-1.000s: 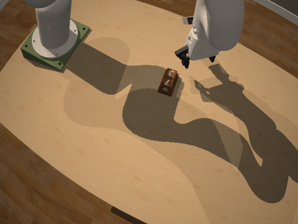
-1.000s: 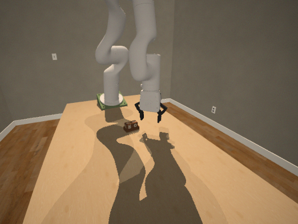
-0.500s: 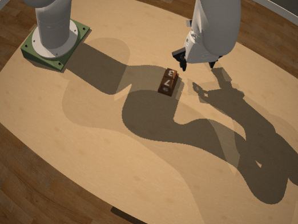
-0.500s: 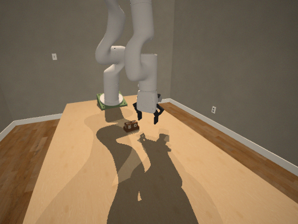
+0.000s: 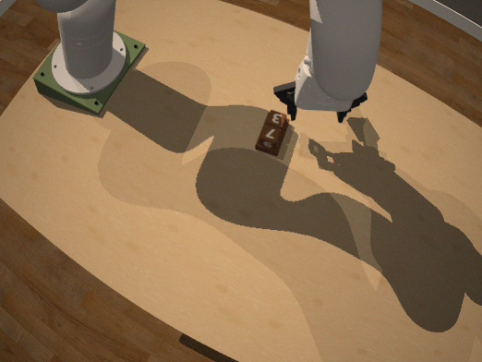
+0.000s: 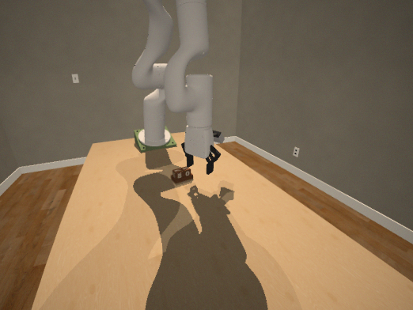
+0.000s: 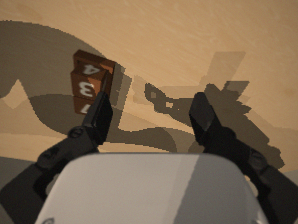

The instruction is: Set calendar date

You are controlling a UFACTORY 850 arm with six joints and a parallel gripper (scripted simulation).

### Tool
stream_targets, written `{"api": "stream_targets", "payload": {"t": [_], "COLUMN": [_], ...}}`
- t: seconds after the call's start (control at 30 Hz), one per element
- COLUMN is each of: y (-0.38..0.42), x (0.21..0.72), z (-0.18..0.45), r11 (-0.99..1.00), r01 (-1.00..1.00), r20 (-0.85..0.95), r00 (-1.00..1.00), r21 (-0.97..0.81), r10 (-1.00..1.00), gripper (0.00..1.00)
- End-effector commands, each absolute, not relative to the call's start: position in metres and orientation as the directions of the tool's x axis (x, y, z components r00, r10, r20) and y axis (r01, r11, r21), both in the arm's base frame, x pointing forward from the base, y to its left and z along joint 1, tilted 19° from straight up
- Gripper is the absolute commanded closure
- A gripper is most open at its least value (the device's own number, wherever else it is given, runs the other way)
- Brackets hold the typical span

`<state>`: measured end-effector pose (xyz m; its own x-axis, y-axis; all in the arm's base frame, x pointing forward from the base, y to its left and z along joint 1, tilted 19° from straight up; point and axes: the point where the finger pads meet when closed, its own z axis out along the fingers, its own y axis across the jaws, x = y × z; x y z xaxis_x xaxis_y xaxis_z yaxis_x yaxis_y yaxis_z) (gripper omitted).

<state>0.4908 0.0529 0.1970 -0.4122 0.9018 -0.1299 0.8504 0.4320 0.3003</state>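
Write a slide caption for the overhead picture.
White arm's open black tool hovers beside the small brown wooden block calendar, top faces showing 3 and 7.

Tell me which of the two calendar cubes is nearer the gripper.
The cube with 3 on top. It sits at the tray end beside the open gripper; the cube showing 7 lies farther away.

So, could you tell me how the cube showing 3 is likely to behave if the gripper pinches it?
The cube showing 3 looks rigid, with flat wooden faces, so the open gripper should probably get a firm pinch. It likely won't roll. It sits against its neighbour in the tray, so lifting may nudge both.
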Motion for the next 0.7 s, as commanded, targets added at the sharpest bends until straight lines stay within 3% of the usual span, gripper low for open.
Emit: {"api": "stream_targets", "payload": {"t": [0.0,0.13,0.53,0.67], "y": [0.05,0.045,0.029,0.027], "x": [0.492,0.492,0.494,0.494], "z": [0.198,0.198,0.198,0.198], "r11": [0.317,0.21,0.192,0.062], "r01": [0.894,0.923,0.926,0.943], "r20": [-0.091,-0.055,-0.049,-0.006], "r00": [-0.304,-0.204,-0.187,-0.063], "r21": [0.315,0.323,0.324,0.328], "r10": [0.948,0.977,0.981,0.998], "gripper": [0.0,0.0,0.0,0.0]}}
